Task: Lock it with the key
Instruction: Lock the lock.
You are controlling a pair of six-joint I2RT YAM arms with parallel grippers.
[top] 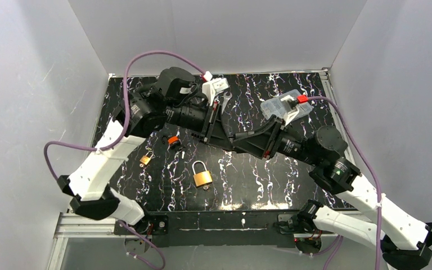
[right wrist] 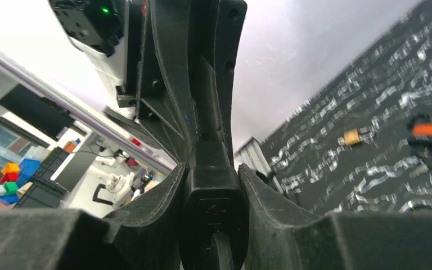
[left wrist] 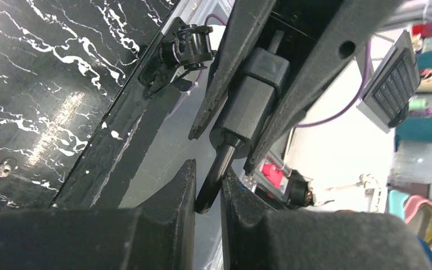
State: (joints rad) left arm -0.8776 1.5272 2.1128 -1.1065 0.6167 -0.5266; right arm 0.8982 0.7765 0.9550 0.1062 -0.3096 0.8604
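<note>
A black padlock (left wrist: 253, 95) hangs in the air above the middle of the table, held between both arms. My right gripper (right wrist: 212, 169) is shut on its body (right wrist: 214, 208), one finger on each side. My left gripper (left wrist: 208, 191) is shut on the black curved shackle (left wrist: 216, 174) that sticks out of the body. In the top view the two grippers meet tip to tip at the black padlock (top: 232, 139). I cannot pick out the key in any view. The left gripper's fingers (right wrist: 171, 73) fill the upper part of the right wrist view.
A brass padlock (top: 202, 175) lies near the table's front middle, with a small metal piece (top: 206, 186) at its base. A smaller brass padlock (top: 145, 159) and a black-and-orange item (top: 172, 140) lie to the left. A wrench (top: 225, 101) lies at the back.
</note>
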